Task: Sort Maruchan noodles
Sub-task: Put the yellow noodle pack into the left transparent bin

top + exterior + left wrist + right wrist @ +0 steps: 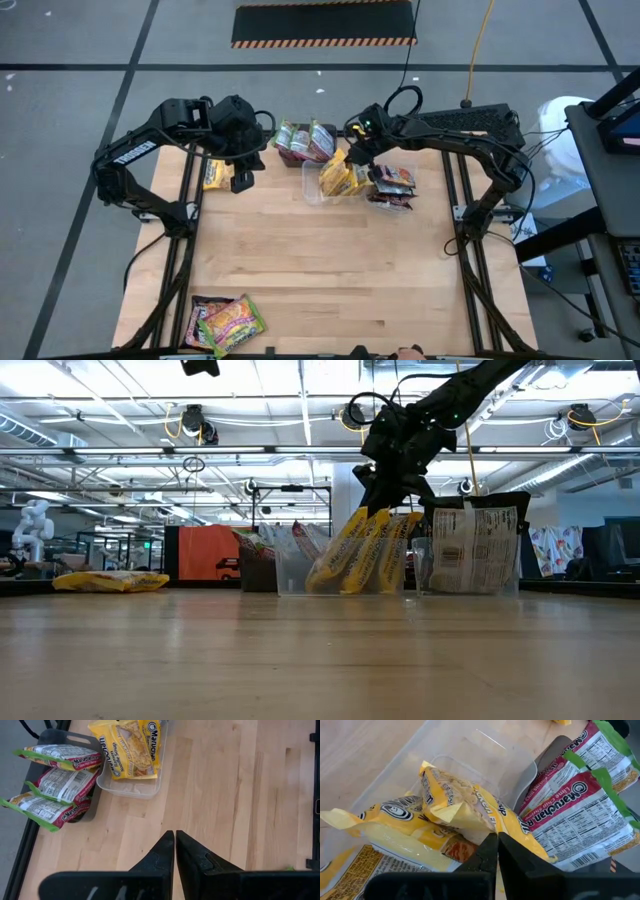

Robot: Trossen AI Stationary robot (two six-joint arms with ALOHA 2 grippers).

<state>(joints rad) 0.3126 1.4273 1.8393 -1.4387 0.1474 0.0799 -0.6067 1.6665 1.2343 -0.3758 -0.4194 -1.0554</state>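
Several yellow Maruchan noodle packets (338,176) stand leaning in a clear tub (316,194) at the table's far middle. My right gripper (496,845) is right above them, shut at one packet's top. Green-edged packets (303,140) stand in a dark grey box (60,737) to the left of the tub. Dark packets (392,186) stand in a tub to its right. One yellow packet (214,175) lies flat on the table by my left gripper (175,840), which hangs shut and holds nothing above the bare wood. My right gripper meets a yellow packet at its upper edge (368,512), seemingly pinched between the fingertips; the fingers themselves hide the exact spot. The fingers slant down from the table's far right. The packet stands tilted, with its lower end in the clear tub.
More packets (225,322) lie in a pile at the table's near left corner. The wide middle of the wooden table (330,270) has nothing on it. Frame rails run along the table's left and right edges.
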